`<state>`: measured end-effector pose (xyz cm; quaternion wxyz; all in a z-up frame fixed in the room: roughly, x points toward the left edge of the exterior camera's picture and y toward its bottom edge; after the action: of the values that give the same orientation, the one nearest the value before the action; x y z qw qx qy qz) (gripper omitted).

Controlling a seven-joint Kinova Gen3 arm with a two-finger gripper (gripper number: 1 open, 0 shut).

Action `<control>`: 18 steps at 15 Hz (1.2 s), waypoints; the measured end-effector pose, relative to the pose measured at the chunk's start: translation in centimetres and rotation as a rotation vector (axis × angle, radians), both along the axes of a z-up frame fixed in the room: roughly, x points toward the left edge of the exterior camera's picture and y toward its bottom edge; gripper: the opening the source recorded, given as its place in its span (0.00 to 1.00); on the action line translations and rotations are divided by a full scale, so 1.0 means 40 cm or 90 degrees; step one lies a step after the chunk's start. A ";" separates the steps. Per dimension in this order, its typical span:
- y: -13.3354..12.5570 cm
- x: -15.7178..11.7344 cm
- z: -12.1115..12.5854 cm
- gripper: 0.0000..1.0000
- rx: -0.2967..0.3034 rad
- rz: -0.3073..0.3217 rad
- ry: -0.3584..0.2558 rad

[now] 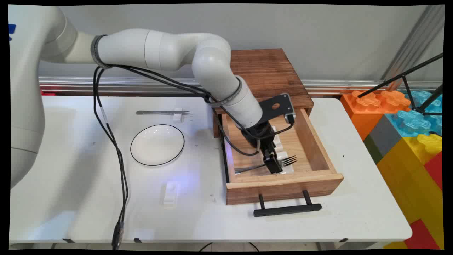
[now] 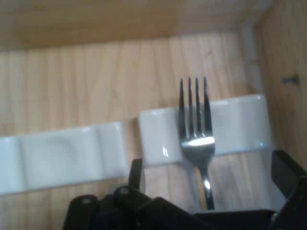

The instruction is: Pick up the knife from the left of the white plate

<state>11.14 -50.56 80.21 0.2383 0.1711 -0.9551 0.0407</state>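
Note:
A metal fork [image 2: 196,132] lies in the open wooden drawer [image 1: 315,141], its tines resting on a white cutlery rest [image 2: 240,127]. In the main view the fork [image 1: 288,161] points right, its handle running left across the drawer floor. My gripper [image 1: 273,166] is down inside the drawer, right over the fork's neck. Seen from the hand view, the gripper [image 2: 211,191] is open, one finger on each side of the neck and clear of it. A second white rest [image 2: 62,158] lies empty to the left of the first.
The drawer's black handle [image 1: 287,209] juts toward the table's front edge. Left of the drawer are a white plate [image 1: 157,144], a knife [image 1: 155,112] on a small rest, and another white rest [image 1: 171,193]. Big toy blocks [image 1: 407,141] stand at the right.

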 end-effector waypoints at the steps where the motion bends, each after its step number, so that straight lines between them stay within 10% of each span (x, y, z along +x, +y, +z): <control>1: -0.004 -0.003 0.010 1.00 -0.003 0.001 0.003; 10: -0.012 0.015 0.199 1.00 -0.026 0.012 0.024; 18: 0.029 0.212 0.430 1.00 -0.056 0.018 -0.020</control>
<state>19.62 -49.39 97.42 0.2303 0.1734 -0.9534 0.0889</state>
